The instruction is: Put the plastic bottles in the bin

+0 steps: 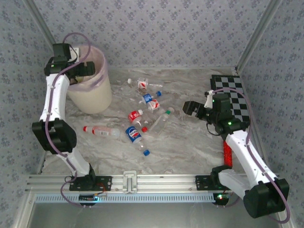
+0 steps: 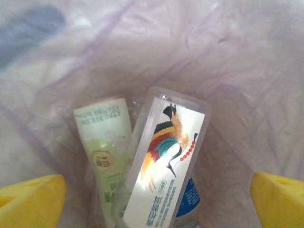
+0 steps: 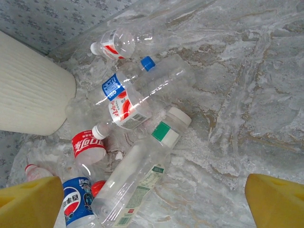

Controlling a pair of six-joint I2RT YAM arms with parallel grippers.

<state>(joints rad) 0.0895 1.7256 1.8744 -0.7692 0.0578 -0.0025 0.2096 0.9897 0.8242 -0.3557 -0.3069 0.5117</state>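
My left gripper (image 1: 80,71) hangs open over the cream bin (image 1: 90,97). Its wrist view looks down into the pink bag (image 2: 237,71), where a pale-green-labelled bottle (image 2: 107,152) and a bird-labelled bottle (image 2: 166,161) lie below the open left gripper (image 2: 156,202). Several plastic bottles lie loose on the marble table: a Pepsi bottle (image 1: 134,134), a red-capped one (image 1: 101,131), a tall green-labelled one (image 1: 161,121) and a red-labelled one (image 1: 135,115). My right gripper (image 1: 192,108) stands open and empty just right of this cluster, above bare table.
A black-and-white chequered board (image 1: 232,102) lies at the right, with a red cylinder (image 1: 227,154) beside the right arm. Patterned walls close in the back and sides. An aluminium rail (image 1: 128,180) runs along the near edge. The bin's wall (image 3: 28,90) stands left of the cluster.
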